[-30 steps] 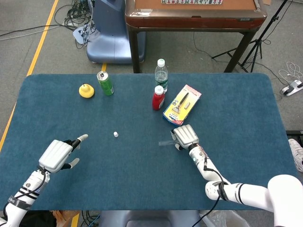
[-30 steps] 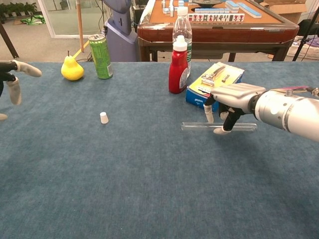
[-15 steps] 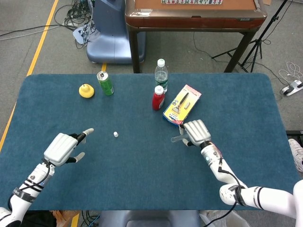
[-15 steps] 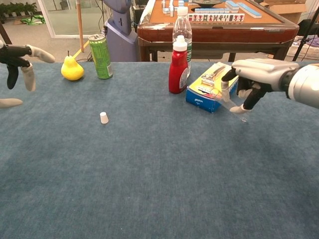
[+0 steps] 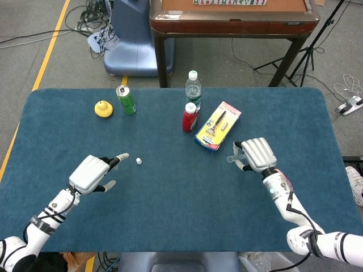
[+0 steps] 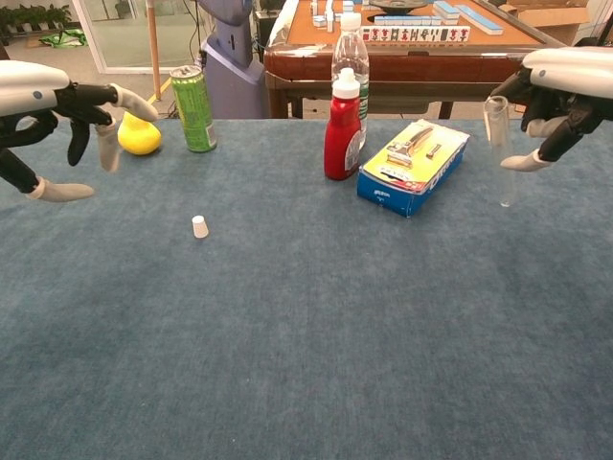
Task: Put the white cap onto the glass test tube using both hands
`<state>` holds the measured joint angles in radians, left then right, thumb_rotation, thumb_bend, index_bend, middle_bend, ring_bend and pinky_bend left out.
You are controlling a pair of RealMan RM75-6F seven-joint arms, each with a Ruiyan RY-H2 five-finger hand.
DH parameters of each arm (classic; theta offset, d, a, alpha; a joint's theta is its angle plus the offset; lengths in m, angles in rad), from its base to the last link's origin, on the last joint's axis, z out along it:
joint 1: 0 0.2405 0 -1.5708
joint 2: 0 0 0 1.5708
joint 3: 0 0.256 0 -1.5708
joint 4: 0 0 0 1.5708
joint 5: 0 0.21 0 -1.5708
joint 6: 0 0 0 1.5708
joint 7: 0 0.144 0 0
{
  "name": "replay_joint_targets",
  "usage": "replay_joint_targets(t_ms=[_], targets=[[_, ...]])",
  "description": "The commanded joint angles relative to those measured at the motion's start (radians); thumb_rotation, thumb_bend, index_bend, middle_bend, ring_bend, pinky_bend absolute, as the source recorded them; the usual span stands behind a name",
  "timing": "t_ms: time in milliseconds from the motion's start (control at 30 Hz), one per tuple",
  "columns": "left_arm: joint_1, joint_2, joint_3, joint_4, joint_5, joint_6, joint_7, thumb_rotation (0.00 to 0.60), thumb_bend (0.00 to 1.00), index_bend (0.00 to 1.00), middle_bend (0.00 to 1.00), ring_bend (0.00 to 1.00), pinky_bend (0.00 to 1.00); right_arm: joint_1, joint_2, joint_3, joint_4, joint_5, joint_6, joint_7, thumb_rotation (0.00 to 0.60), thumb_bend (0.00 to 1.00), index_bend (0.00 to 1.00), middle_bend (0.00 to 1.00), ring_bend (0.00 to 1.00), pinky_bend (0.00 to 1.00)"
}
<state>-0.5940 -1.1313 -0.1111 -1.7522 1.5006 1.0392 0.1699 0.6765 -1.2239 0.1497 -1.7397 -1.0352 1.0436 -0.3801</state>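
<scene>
The right robot hand (image 6: 560, 96) held the glass test tube (image 6: 498, 144) upright above the counter (image 6: 306, 335), its fingers wrapped round the upper part, just right of the blue razor box (image 6: 412, 168). The left robot hand (image 6: 57, 105) hovered with fingers spread and nothing in it, one finger pointing toward the white cap (image 6: 199, 226), which stood on the counter near it. Behind were a yellow pear (image 6: 142, 136), a green can (image 6: 193, 107) and a red bottle (image 6: 343, 129).

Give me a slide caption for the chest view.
Right hand holds the tube upright; left hand hovers open left of the cap.
</scene>
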Motion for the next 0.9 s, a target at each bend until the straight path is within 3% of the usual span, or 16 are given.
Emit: replay_joint_targets(t_ms=[33, 300, 467, 600, 700, 900], targets=[[-0.014, -0.009, -0.005, 0.0, -0.007, -0.014, 0.002, 0.6, 0.25, 0.15, 0.46, 0.51, 0.83, -0.005, 0.026, 0.0, -0.02, 0.015, 0.003, -0.021, 0.6, 0.99, 0.78, 1.0, 1.0, 1.0], [-0.056, -0.035, -0.013, 0.023, -0.023, -0.057, -0.006, 0.6, 0.25, 0.16, 0.5, 0.54, 0.83, 0.002, 0.057, 0.0, -0.035, 0.056, -0.015, -0.055, 0.6, 0.99, 0.78, 1.0, 1.0, 1.0], [-0.127, -0.082, -0.045, 0.073, -0.083, -0.147, -0.009, 0.6, 0.25, 0.17, 0.63, 0.64, 0.87, 0.009, 0.077, 0.009, -0.05, 0.082, -0.014, -0.074, 0.6, 0.99, 0.78, 1.0, 1.0, 1.0], [-0.196, -0.12, -0.062, 0.134, -0.183, -0.261, 0.027, 0.6, 0.25, 0.18, 0.83, 0.85, 0.99, 0.011, 0.087, 0.01, -0.057, 0.1, -0.013, -0.082, 0.6, 0.99, 0.78, 1.0, 1.0, 1.0], [-0.248, -0.138, -0.067, 0.17, -0.304, -0.355, 0.078, 0.6, 0.29, 0.17, 0.94, 0.96, 1.0, 0.012, 0.087, 0.009, -0.055, 0.11, -0.016, -0.085, 0.6, 0.99, 0.78, 1.0, 1.0, 1.0], [-0.335, -0.173, -0.051, 0.227, -0.517, -0.437, 0.17, 0.6, 0.35, 0.17, 0.99, 1.0, 1.0, 0.018, 0.08, 0.003, -0.043, 0.122, -0.029, -0.088, 0.6, 0.99, 0.78, 1.0, 1.0, 1.0]])
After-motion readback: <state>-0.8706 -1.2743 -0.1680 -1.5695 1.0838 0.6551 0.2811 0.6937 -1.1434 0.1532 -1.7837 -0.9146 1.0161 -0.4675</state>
